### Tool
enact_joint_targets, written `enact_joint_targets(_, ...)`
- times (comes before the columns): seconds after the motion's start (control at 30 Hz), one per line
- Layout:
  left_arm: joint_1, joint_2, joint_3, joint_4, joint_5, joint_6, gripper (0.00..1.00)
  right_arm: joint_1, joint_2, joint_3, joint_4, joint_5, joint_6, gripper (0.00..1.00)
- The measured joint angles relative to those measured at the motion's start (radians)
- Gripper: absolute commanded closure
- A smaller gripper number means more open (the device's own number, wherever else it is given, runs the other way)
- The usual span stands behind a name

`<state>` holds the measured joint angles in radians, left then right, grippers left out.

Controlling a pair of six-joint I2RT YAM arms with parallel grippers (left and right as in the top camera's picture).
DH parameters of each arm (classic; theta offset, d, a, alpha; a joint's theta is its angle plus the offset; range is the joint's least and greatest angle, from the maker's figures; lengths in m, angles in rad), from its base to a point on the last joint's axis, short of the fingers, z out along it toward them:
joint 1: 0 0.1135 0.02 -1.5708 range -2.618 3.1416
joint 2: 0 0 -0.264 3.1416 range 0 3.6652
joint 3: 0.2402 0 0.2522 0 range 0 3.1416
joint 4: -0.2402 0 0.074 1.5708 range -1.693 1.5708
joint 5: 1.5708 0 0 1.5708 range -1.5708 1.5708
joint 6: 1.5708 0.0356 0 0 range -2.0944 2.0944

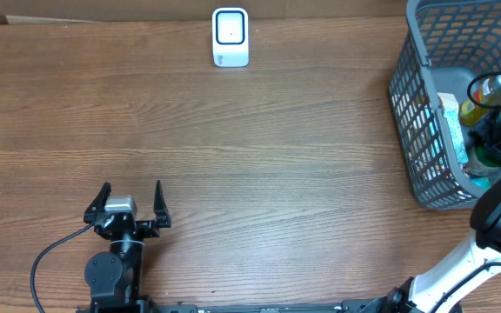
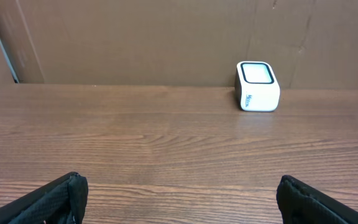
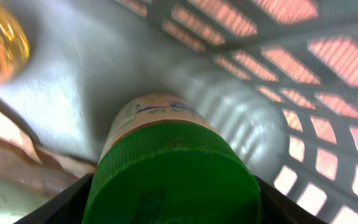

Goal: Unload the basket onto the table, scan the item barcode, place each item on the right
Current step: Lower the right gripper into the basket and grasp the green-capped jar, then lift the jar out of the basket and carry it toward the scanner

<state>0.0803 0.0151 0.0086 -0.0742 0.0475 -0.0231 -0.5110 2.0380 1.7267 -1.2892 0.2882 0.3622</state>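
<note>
bare table [image 1: 233, 156] before scanner [image 1: 230, 36], crowded basket [image 1: 413, 113]

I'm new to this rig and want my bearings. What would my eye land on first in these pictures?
The green bottle cap fills the right wrist view, sitting between the fingers of the right hand inside the grey mesh basket at the right edge of the table. The white scanner stands alone at the far edge, with the left hand open near the front.

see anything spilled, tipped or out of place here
Nothing stands out. The scanner sits upright at the far edge of the table, the basket stands upright with a green-capped bottle inside, and nothing is spilled on the wood.
</note>
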Motion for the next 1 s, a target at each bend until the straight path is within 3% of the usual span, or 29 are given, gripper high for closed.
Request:
enact_joint_targets(0.37,0.0,0.0,0.0,0.0,0.0,0.0,0.0,0.017,-0.007,0.304,-0.209,-0.058,0.0,0.34)
enact_joint_targets(0.63,0.0,0.0,0.0,0.0,0.0,0.0,0.0,0.111,-0.134,0.477,-0.253,-0.104,-0.027,0.36)
enact_joint_targets(0.83,0.0,0.0,0.0,0.0,0.0,0.0,0.0,0.266,-0.276,0.578,-0.237,-0.154,-0.045,0.4)
enact_joint_targets(1.0,0.0,0.0,0.0,0.0,0.0,0.0,0.01,0.482,-0.349,0.599,-0.209,-0.186,-0.048,0.39)
